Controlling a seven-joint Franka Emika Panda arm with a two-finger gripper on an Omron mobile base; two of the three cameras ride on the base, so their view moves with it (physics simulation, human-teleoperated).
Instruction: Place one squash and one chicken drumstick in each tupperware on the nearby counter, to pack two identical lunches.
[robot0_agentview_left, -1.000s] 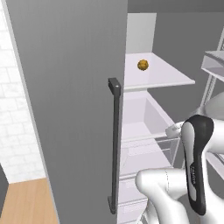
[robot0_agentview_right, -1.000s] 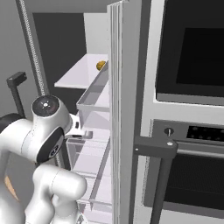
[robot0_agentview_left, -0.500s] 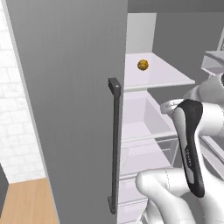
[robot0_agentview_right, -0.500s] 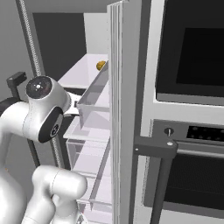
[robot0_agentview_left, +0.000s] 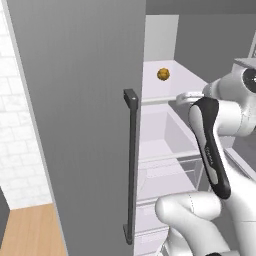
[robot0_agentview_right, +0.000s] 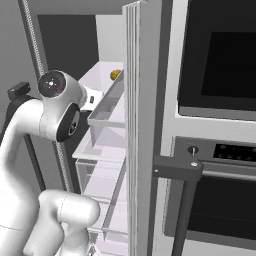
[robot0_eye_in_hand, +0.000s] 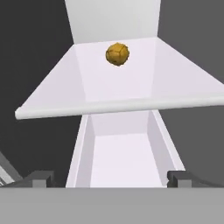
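A yellow-brown lumpy squash (robot0_eye_in_hand: 117, 54) lies alone on the white fridge shelf (robot0_eye_in_hand: 78, 92), toward its back; it also shows as the squash (robot0_agentview_left: 163, 74) and the squash (robot0_agentview_right: 115, 75) from the base. My gripper (robot0_eye_in_hand: 109, 179) is open and holds nothing. It hovers in front of the shelf edge, above a white drawer, well short of the squash. From the base the gripper (robot0_agentview_left: 184, 97) and the gripper (robot0_agentview_right: 94, 98) point into the fridge. The chicken drumstick, the tupperware and the counter are out of view.
The open grey fridge door (robot0_agentview_left: 75, 115) with its dark vertical handle (robot0_agentview_left: 131, 165) stands at the left. A white open drawer (robot0_eye_in_hand: 120, 164) sits under the shelf, with clear drawers (robot0_agentview_right: 102, 175) below it. A black wall oven (robot0_agentview_right: 220, 65) and its handle (robot0_agentview_right: 180, 172) are at the right.
The arm has risen and carried the hand up from drawer level to the shelf's front edge. The jaws have stayed open and the squash has not moved.
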